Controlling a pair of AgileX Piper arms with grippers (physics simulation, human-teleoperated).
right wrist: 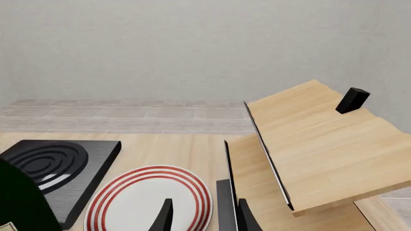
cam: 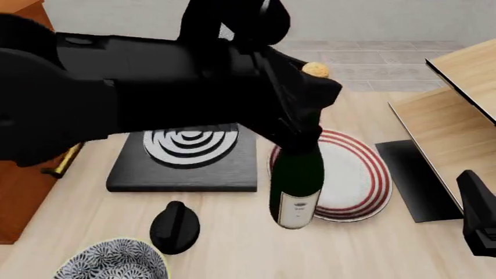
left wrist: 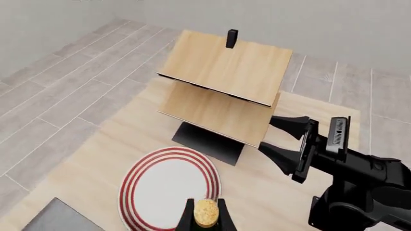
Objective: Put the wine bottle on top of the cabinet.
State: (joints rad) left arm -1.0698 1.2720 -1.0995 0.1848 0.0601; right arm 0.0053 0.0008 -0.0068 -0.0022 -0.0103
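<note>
The wine bottle (cam: 297, 180), dark green with a white label and a tan cork (cam: 315, 70), stands nearly upright at the near left rim of a red-striped plate. My left gripper (cam: 304, 122) is shut on its neck. The left wrist view shows the cork (left wrist: 206, 212) between the two fingers. Whether the bottle's base touches the table cannot be told. The reddish-brown cabinet (cam: 20, 192) with a brass handle shows at the far left edge, mostly hidden by my left arm. My right gripper (left wrist: 282, 139) is open with nothing in it at the near right, low by the pale shelf.
A black hob with white rings (cam: 186, 157) lies left of the striped plate (cam: 356, 174). A black knob-shaped object (cam: 174, 224) and a patterned bowl (cam: 112, 264) sit near the front. The pale wood shelf (cam: 457, 104) on a black base stands at the right.
</note>
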